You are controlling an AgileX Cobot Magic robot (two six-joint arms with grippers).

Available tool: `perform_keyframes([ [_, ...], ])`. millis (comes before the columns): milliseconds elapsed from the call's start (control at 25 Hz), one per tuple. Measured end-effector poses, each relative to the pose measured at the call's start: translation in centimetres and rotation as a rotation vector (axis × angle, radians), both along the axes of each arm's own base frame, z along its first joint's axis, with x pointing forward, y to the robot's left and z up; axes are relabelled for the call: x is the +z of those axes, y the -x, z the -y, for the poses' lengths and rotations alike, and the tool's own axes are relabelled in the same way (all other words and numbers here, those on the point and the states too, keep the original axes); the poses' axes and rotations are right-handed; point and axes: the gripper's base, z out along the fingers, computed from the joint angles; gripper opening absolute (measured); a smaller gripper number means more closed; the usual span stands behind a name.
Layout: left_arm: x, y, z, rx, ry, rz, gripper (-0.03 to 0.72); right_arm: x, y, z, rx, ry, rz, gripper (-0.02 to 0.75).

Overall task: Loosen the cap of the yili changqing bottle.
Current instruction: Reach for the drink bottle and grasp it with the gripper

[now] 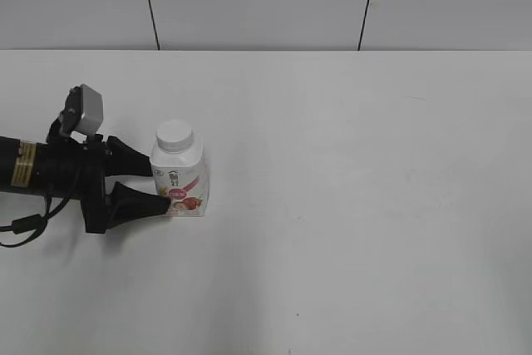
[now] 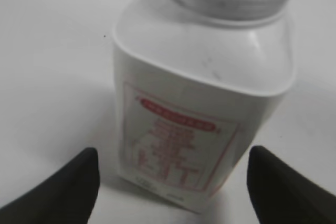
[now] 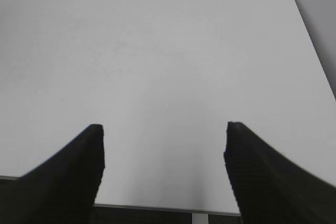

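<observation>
The left gripper point(image 1: 162, 184) brackets the bottle point(image 1: 182, 180) with jaws apart (cap point(image 1: 174, 134) untouched); next, clamp the body. The right gripper point(image 3: 164, 169) waits open.

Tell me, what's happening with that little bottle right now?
Left end effector open, straddling the bottle, no grip seen. Right end effector open over bare table. Cap still on. Nothing in the way.

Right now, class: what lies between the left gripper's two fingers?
The yili changqing bottle stands between the left gripper's fingers, with gaps visible either side in the left wrist view; its cap sits above them.
</observation>
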Motion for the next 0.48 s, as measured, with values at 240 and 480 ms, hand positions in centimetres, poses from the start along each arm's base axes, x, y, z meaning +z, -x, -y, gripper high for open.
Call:
perform_keyframes([
  [240, -0.3, -0.1, 1.7, -0.053, 0.016, -0.002, 0.532, 0.0, 0.0, 0.0, 0.0, 0.0, 0.0, 0.566],
  [480, -1.0, -0.1, 3.4, -0.069, 0.032, -0.019, 0.528, 0.0, 0.0, 0.0, 0.0, 0.0, 0.0, 0.566],
])
